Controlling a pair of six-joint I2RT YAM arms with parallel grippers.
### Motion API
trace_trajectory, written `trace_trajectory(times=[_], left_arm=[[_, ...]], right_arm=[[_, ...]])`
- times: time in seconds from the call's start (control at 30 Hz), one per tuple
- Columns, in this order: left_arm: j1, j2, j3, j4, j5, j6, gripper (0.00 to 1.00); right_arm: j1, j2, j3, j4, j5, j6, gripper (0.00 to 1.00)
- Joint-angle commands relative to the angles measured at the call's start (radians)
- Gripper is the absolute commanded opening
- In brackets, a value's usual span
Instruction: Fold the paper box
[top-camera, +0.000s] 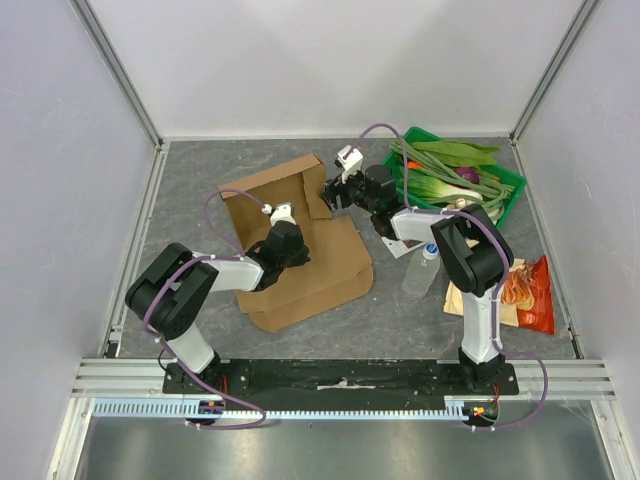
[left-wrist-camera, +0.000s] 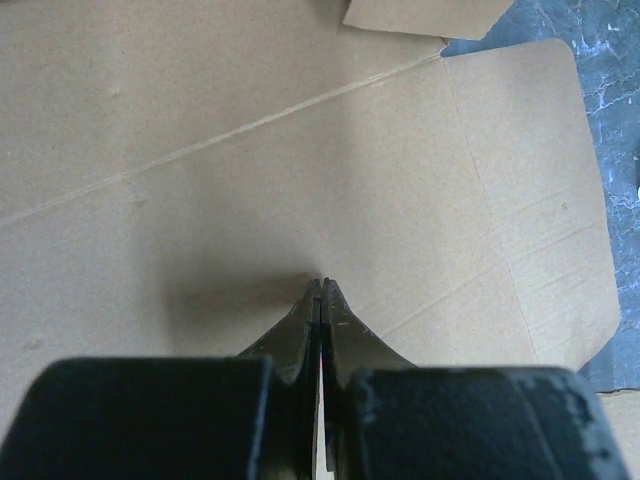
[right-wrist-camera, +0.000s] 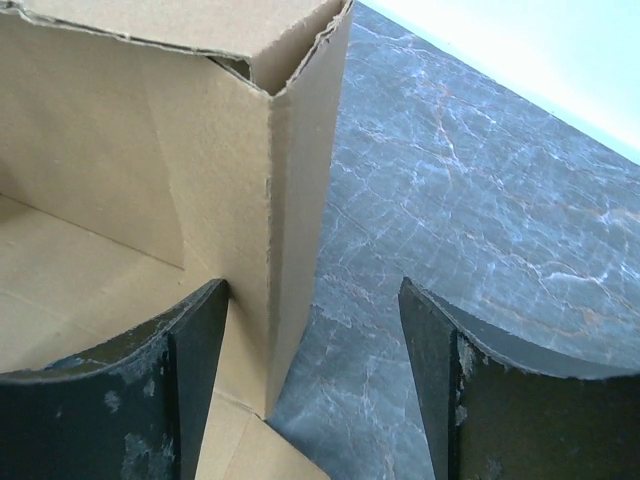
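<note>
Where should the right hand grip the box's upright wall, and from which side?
Pinch the wall near its free vertical end, coming from the table side: it stands upright and thin, inside the open right hand, while the shut left hand presses on the box.

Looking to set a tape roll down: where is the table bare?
Bare: the far-left corner of the table beyond the box, and the near strip between box and base plate. Crowded: the right side, with tray, bottle and bag.

Bright, even light; a soft shadow lies on the brown corrugated cardboard blank (left-wrist-camera: 300, 150) by the left tool (left-wrist-camera: 320, 283).
</note>
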Motion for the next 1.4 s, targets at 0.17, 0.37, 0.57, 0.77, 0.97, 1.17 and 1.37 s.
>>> trace_trajectory(times=[0.17,0.37,0.57,0.77,0.97,1.17,1.37], left_arm=[[0.001,0.051,-0.032,-0.090,0.014,0.012,0.02],[0.001,0.050,-0.027,-0.087,0.021,0.020,0.02],[0.000,0.044,-0.029,-0.083,0.021,0.017,0.02],[0.000,0.042,-0.030,-0.079,0.022,0.011,0.02],[0.000,0.039,-0.050,-0.064,0.017,0.006,0.02],[0.000,0.040,-0.056,-0.047,0.014,-0.005,0.02],[0.000,0.039,-0.065,-0.022,0.013,-0.020,0.02]], right_arm=[[-0.013,0.084,0.125,0.072,-0.170,0.056,0.61],[-0.001,0.106,0.120,0.135,-0.136,0.094,0.43],[0.082,0.075,0.062,0.152,0.227,0.035,0.29],[0.134,0.071,0.016,0.182,0.428,0.034,0.33],[0.156,0.080,0.011,0.198,0.513,0.086,0.34],[0.201,0.100,0.011,0.205,0.730,0.117,0.00],[0.272,0.123,0.036,0.113,1.000,0.215,0.00]])
